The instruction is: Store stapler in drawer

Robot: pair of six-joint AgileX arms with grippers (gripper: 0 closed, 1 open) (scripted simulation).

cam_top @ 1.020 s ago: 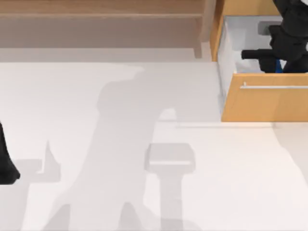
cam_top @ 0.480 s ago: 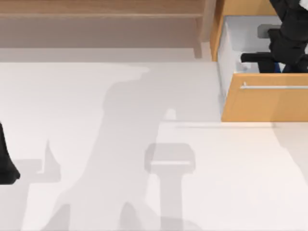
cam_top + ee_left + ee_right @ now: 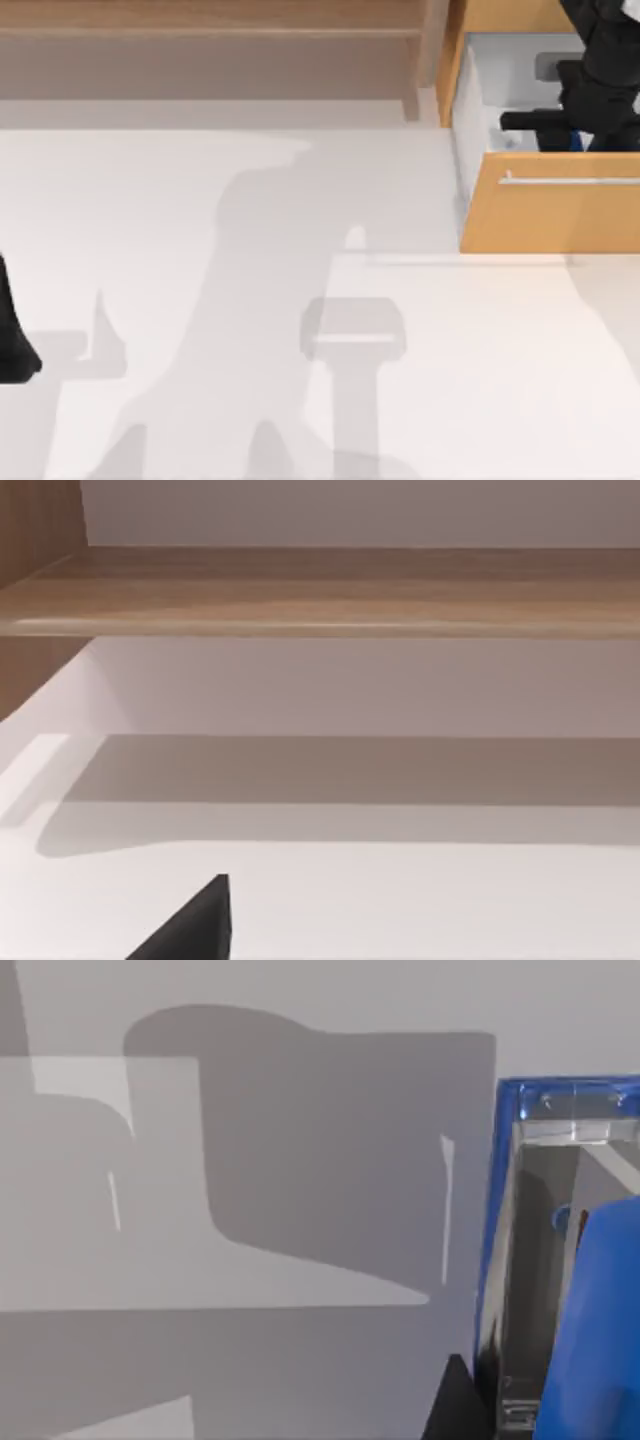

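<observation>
Stapler [image 3: 578,140]: blue, held between the closed fingers of the right gripper [image 3: 572,128], low inside the open drawer [image 3: 550,215] (release and closing still outstanding, by my reckoning). Left gripper [image 3: 15,350]: parked over the surface; finger state unreadable.

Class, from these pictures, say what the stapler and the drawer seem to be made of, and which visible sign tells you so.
Stapler: probably glossy blue plastic with a shiny grey metal channel, judging by the bright highlights along its edges. Drawer: front looks like matt orange-brown wood or veneer, handle like polished silver metal, and the inside is plain smooth white.
</observation>
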